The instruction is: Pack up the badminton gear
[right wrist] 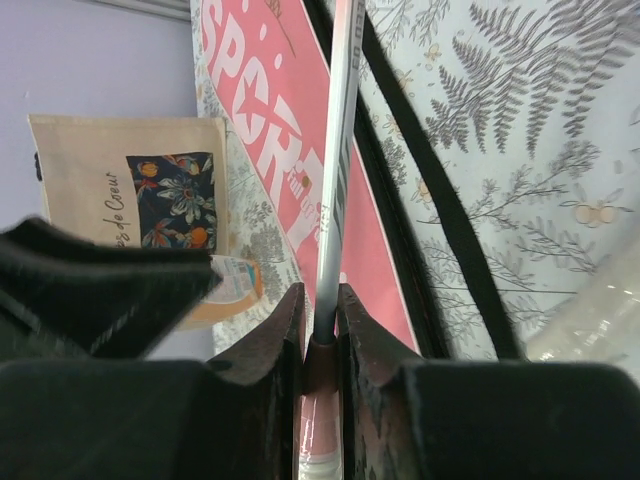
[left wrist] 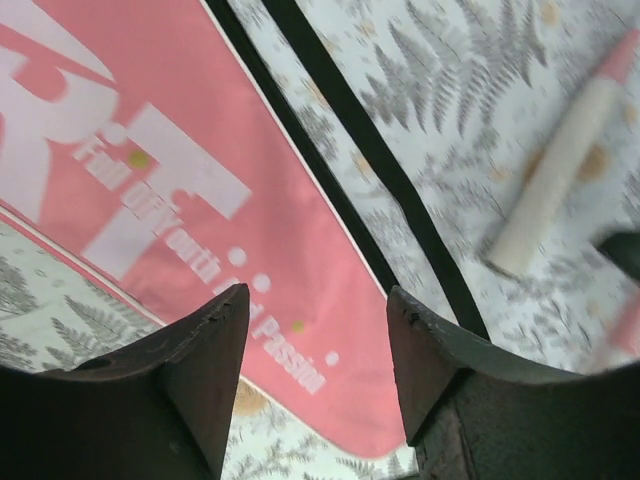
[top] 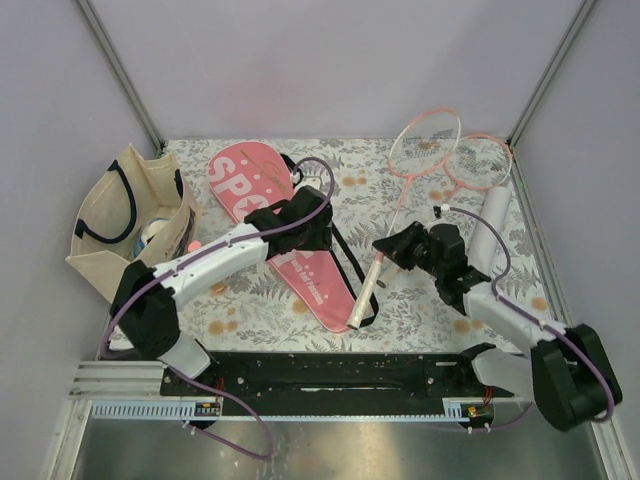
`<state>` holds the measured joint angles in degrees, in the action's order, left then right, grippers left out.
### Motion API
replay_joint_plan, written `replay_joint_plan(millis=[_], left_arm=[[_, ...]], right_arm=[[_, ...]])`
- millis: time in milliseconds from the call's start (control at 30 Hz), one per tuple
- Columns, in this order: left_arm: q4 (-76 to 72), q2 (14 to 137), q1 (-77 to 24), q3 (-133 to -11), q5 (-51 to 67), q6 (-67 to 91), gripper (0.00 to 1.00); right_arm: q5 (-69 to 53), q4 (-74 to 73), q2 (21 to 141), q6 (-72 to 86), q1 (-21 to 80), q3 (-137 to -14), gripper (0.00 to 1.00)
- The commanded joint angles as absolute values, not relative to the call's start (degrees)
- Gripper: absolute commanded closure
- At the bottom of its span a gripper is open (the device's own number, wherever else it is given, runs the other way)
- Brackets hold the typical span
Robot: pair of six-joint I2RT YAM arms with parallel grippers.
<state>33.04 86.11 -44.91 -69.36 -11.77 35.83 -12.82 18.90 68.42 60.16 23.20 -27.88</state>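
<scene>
Well, your right gripper point(right wrist: 320, 305) clamped one racket point(right wrist: 338, 150) by its thin shaft, the handle end near the pink cover point(right wrist: 265, 150); your left gripper point(left wrist: 318, 300) hung over that cover, jaws spread apart.

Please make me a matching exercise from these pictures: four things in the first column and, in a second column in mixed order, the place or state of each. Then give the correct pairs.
Column one
1. beige tote bag
2. pink racket cover
3. white tube
4. racket shaft

Column two
A. clamped between the fingers of the right end effector
B. lying along the right edge of the table
C. at the left edge of the table
D. lying flat below the open left end effector

Pairs: 1-C, 2-D, 3-B, 4-A
</scene>
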Motion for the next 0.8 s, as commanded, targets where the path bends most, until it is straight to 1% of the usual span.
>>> replay_joint_plan(millis=[0, 133, 300, 567, 700, 767], left_arm=[[37.3, 93.8, -44.4, -78.3, -24.1, 36.1, 0.40], [37.7, 100.4, -43.9, -82.6, -25.2, 38.4, 0.43], [36.8, 106.6, -43.6, -85.7, -26.5, 39.8, 0.43], [36.9, 118.2, -42.6, -91.9, -22.4, 41.9, 0.47], [38.8, 120.4, -42.4, -92.6, -23.0, 42.1, 0.50], [39.0, 120.3, -42.0, -90.8, -23.4, 42.7, 0.52]], right_arm=[[-6.1, 9.7, 57.2, 51.8, 22.9, -27.3, 1.00], [-2.7, 2.6, 49.2, 46.9, 22.9, -27.6, 1.00], [-0.7, -3.0, 42.7, 43.8, 22.9, -27.4, 1.00], [1.5, -5.9, 38.3, 41.8, 22.9, -27.1, 1.00], [2.2, -6.7, 37.1, 41.2, 22.9, -26.7, 1.00], [2.5, -6.7, 36.7, 41.1, 22.9, -26.5, 1.00]])
